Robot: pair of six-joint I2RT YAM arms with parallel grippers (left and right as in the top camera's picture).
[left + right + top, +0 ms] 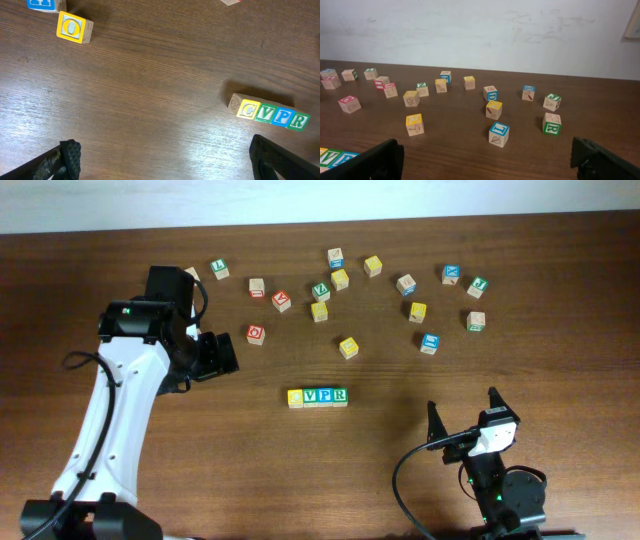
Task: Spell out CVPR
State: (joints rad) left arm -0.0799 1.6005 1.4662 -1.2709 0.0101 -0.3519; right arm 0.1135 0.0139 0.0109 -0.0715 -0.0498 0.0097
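Four letter blocks stand touching in a row point(318, 397) near the table's middle, reading C, V, P, R: yellow C point(247, 108), green V point(264, 113), blue P point(282, 117), green R point(299, 121). The row's left end shows in the right wrist view point(335, 157). My left gripper point(222, 356) is open and empty, left of the row and apart from it. My right gripper point(464, 412) is open and empty near the front edge, right of the row.
Several loose letter blocks lie scattered across the far half of the table, among them a yellow O block point(74, 27), a red block point(256, 334), a yellow block point(348, 347), a blue I block point(499, 133) and a green R block point(551, 123).
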